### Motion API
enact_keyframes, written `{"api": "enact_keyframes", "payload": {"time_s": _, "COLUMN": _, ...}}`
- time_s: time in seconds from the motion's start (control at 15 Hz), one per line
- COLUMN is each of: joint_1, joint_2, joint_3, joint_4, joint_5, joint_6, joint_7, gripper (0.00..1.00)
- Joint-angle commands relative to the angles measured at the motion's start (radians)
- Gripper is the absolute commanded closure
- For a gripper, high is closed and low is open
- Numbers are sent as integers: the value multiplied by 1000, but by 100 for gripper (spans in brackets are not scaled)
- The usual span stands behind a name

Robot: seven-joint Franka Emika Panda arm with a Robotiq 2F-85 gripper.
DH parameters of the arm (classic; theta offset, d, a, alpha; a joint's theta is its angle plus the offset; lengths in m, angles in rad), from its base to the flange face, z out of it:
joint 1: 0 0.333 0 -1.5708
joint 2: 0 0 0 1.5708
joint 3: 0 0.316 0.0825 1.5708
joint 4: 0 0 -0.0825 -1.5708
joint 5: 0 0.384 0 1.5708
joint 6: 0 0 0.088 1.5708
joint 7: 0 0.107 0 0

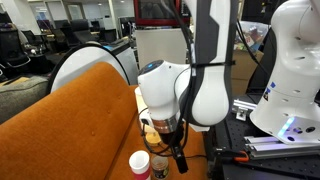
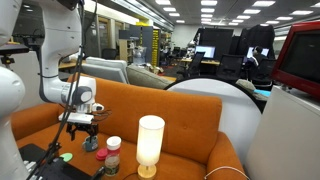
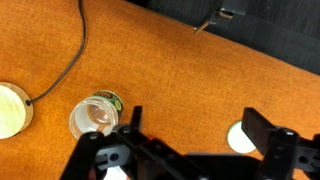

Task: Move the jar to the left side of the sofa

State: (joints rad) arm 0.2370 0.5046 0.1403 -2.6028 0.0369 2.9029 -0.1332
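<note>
The jar (image 2: 113, 155), short with an open top and a clear glass body, stands on the seat of the burnt-orange sofa (image 2: 190, 115). It also shows in an exterior view (image 1: 140, 163) and, from above, in the wrist view (image 3: 95, 115), where it lies left of the left finger. My gripper (image 2: 85, 132) hangs open and empty well above the seat beside the jar, not touching it. It shows in both exterior views (image 1: 170, 150) and in the wrist view (image 3: 195, 130), with bare orange fabric between the fingers.
A tall glowing white lamp (image 2: 150, 145) stands on the seat beyond the jar; its base (image 3: 12, 108) and its cable (image 3: 70, 55) show in the wrist view. A small dark round object (image 2: 93, 144) sits under the gripper. A small white disc (image 3: 240, 137) lies by the right finger.
</note>
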Motion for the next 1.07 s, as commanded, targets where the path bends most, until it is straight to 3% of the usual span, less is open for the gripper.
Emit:
{"api": "enact_keyframes", "payload": {"time_s": 0.0, "joint_1": 45, "joint_2": 154, "joint_3": -80, "joint_4": 100, "joint_5": -97, "joint_6": 82, "joint_7": 56, "gripper": 0}}
{"api": "enact_keyframes", "payload": {"time_s": 0.13, "joint_1": 63, "joint_2": 235, "joint_3": -112, "joint_4": 165, "joint_5": -115, "joint_6": 101, "joint_7": 81, "gripper": 0}}
{"api": "enact_keyframes", "payload": {"time_s": 0.33, "joint_1": 49, "joint_2": 328, "joint_3": -104, "joint_4": 257, "joint_5": -101, "joint_6": 107, "joint_7": 97, "gripper": 0}}
{"api": "enact_keyframes", "payload": {"time_s": 0.4, "joint_1": 40, "joint_2": 295, "joint_3": -99, "joint_4": 221, "joint_5": -111, "joint_6": 97, "joint_7": 83, "gripper": 0}}
{"api": "enact_keyframes", "payload": {"time_s": 1.0, "joint_1": 59, "joint_2": 351, "joint_3": -115, "joint_4": 273, "joint_5": -107, "joint_6": 143, "joint_7": 106, "gripper": 0}}
